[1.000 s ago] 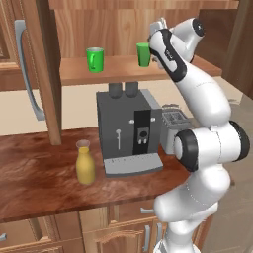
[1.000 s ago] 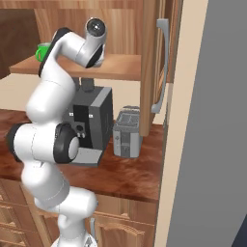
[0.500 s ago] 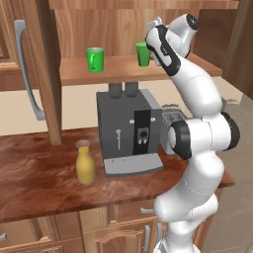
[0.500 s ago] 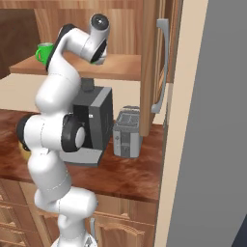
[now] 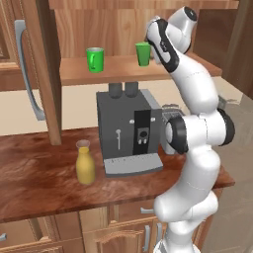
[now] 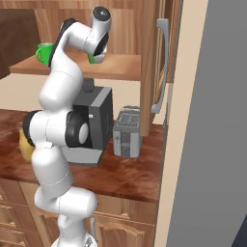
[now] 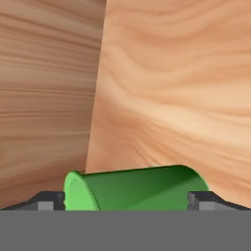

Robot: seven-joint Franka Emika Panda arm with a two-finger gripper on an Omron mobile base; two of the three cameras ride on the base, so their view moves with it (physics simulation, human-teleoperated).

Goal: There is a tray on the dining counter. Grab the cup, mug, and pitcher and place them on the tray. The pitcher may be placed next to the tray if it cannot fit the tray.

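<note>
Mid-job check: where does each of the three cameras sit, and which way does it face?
Left base view: behind-left of the arm, facing the shelf with mug and cup; arm rises at right.
Right base view: behind-right, facing the same shelf; arm at left.
Hand view: on the hand, looking along the claw at the cup; dark tips flank it.
Shared: both base views show the coffee machine, mug and pitcher.

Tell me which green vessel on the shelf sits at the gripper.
The handleless cup, right of the handled mug; it lies between the gripper's fingertips in the hand view.
</note>
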